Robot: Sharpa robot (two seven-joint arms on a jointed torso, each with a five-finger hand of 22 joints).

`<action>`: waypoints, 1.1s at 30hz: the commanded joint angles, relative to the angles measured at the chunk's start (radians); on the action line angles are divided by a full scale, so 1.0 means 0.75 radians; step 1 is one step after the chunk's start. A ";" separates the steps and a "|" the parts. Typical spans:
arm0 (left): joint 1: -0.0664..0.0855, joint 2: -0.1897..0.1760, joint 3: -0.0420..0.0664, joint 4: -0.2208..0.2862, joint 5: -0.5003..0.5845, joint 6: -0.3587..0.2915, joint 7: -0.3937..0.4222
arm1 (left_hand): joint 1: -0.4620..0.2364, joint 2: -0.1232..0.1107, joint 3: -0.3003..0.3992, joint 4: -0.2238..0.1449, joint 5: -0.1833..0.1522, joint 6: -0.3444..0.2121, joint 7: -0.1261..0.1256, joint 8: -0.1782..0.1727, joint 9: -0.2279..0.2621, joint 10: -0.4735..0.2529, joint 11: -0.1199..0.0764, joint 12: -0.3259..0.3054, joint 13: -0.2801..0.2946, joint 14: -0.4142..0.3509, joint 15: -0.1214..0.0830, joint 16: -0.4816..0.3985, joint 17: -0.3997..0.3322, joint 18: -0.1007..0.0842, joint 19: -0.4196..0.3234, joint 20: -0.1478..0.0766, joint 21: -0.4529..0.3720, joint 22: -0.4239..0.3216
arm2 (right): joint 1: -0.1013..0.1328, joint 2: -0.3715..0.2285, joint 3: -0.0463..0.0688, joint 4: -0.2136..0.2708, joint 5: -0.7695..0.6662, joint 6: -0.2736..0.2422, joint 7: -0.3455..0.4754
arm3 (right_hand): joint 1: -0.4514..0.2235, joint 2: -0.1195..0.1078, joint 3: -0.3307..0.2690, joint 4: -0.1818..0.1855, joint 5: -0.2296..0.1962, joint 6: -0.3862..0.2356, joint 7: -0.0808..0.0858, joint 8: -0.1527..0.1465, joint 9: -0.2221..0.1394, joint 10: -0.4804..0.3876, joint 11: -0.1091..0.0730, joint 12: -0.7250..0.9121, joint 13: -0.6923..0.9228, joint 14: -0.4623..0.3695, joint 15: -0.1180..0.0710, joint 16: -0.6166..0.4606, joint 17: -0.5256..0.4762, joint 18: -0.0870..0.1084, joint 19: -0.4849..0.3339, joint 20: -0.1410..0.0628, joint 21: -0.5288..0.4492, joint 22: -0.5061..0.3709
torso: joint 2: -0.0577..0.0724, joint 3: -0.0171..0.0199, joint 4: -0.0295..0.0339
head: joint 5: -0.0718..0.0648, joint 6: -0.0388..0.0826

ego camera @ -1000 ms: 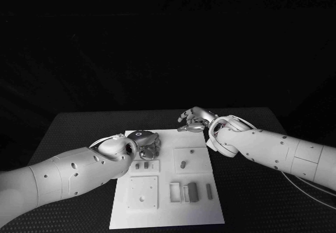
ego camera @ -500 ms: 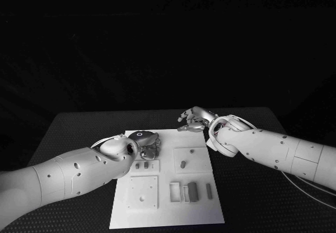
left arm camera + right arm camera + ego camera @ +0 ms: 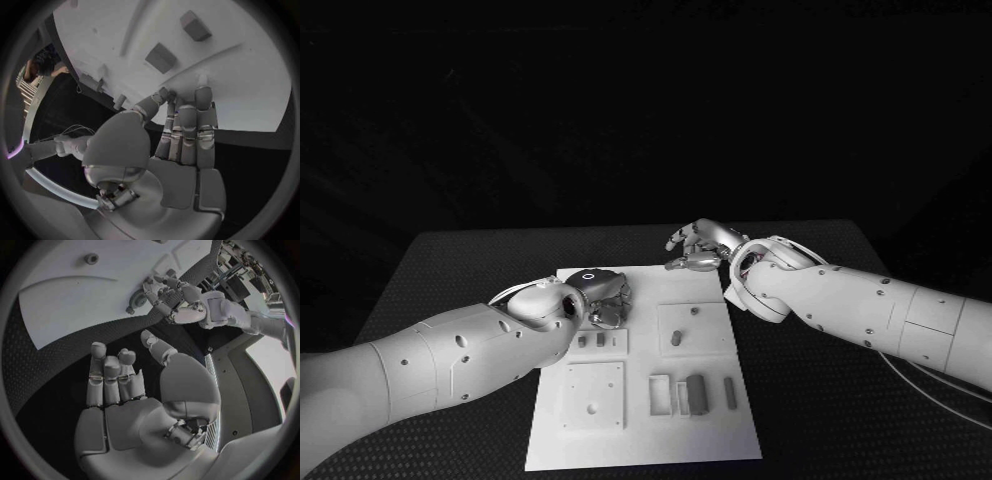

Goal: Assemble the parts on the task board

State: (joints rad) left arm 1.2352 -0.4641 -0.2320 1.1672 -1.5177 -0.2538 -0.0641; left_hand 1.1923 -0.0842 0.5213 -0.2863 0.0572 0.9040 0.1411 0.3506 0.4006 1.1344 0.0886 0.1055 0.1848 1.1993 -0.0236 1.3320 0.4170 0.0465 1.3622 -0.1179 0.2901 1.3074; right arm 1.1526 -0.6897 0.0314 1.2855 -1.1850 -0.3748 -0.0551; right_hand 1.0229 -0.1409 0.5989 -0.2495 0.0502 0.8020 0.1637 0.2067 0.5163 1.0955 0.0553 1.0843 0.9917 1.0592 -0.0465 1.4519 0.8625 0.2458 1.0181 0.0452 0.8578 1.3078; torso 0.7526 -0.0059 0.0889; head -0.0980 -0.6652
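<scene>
Parts (image 3: 689, 392) lie near-side on task board (image 3: 704, 420); left hand (image 3: 600, 297) fingers together on it, right hand (image 3: 704, 246) spread.

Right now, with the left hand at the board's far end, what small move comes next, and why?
Probably ease the left hand down so its fingers can close on a part. The fingers lie curled at the board's far edge with nothing visibly held, and the right hand hangs open beyond the board, so the left looks best placed.

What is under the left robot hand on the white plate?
The left robot hand rests on the white plate's far corner, fingertips touching it. Whether a small part lies beneath is hidden.
</scene>
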 commanded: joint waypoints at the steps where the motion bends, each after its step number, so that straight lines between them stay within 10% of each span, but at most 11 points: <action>1: -0.008 0.003 -0.003 -0.001 -0.003 0.023 0.004 | -0.001 0.013 0.009 -0.002 0.001 0.011 0.001 -0.001 -0.002 0.019 0.000 0.010 0.000 0.010 -0.001 0.010 0.002 0.114 0.005 -0.008 0.010 0.035 | 0.000 0.002 0.001 0.000 0.000 0.011 0.010 | -0.014 0.004 0.003 0.007 -0.002 0.000 0.007 0.003 -0.001 -0.008 -0.001 0.006 -0.002 0.000 -0.008 0.008 -0.001 0.021 0.000 -0.006 0.004 0.017 | -0.001 0.0008 0.0009 | 0.000 -0.002; 33: -0.027 0.008 -0.004 -0.027 -0.015 -0.059 0.010 | 0.033 0.040 0.039 -0.003 0.002 0.096 -0.010 0.029 0.009 0.121 -0.026 0.030 0.030 0.057 -0.028 0.024 0.009 0.103 0.004 -0.025 0.039 0.031 | 0.000 -0.001 0.001 0.002 0.000 0.012 0.010 | -0.015 0.004 0.002 0.009 -0.002 0.001 0.006 0.004 -0.001 -0.007 -0.002 0.007 -0.003 0.001 -0.009 0.009 -0.002 0.021 0.001 -0.007 0.005 0.017 | -0.001 0.0009 0.0010 | -0.003 -0.010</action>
State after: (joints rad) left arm 1.2225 -0.4579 -0.2301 1.1510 -1.5266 -0.2838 -0.0575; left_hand 1.2148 -0.0615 0.5467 -0.2884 0.0568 0.9718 0.1338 0.3688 0.4057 1.2211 0.0680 0.1277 0.2077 1.2335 -0.0433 1.3471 0.4226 0.0475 1.3635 -0.1307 0.3147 1.3078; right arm 1.1526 -0.6900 0.0314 1.2855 -1.1839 -0.3745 -0.0548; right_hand 1.0189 -0.1369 0.5990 -0.2496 0.0502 0.8034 0.1620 0.2068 0.5163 1.0955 0.0553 1.0842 0.9909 1.0593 -0.0459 1.4518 0.8626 0.2459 1.0181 0.0452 0.8578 1.3075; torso 0.7523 -0.0058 0.0895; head -0.1002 -0.6710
